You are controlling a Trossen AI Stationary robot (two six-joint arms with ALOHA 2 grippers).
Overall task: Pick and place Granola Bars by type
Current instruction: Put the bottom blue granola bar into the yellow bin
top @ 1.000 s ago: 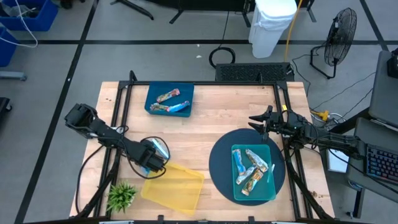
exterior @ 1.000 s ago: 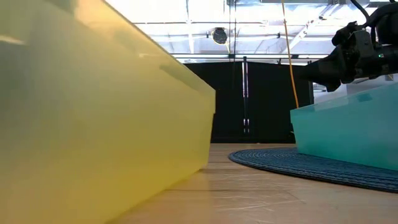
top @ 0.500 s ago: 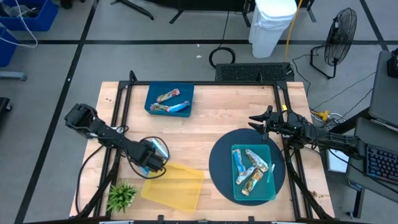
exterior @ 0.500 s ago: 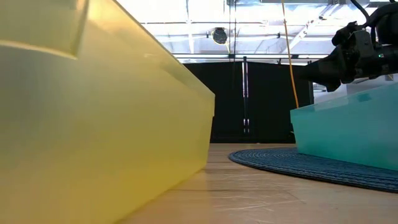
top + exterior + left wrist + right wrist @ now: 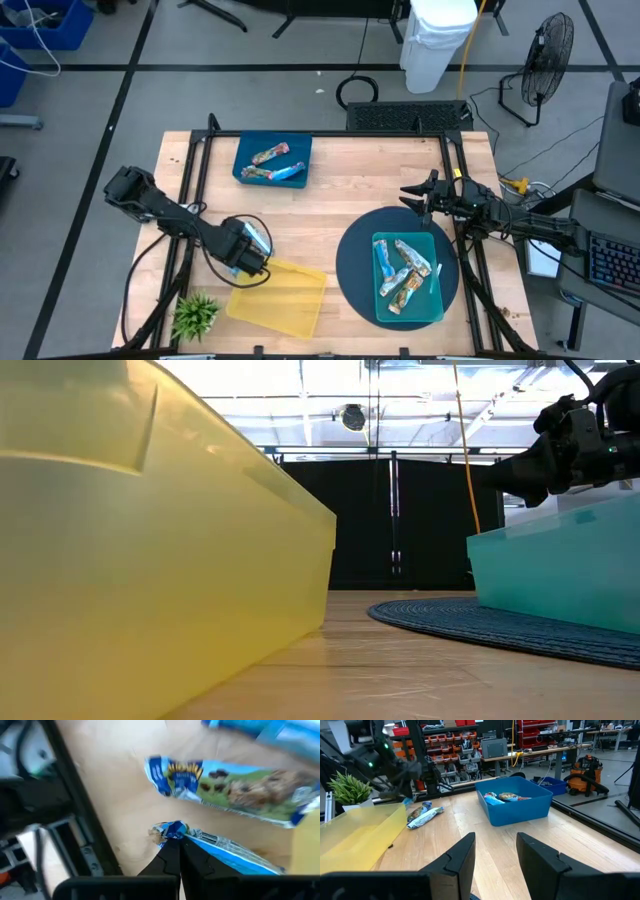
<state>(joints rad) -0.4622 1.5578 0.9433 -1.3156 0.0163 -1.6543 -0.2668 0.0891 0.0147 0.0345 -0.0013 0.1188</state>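
Where a second ago its jaws stood apart, the left gripper (image 5: 176, 851) has now clamped together on the end of a blue-silver granola bar (image 5: 220, 851) and is lifting it off the table beside the yellow tray (image 5: 280, 300), which has shifted slightly. The right gripper (image 5: 495, 851) waits, jaws apart, near the teal tray (image 5: 430, 305).
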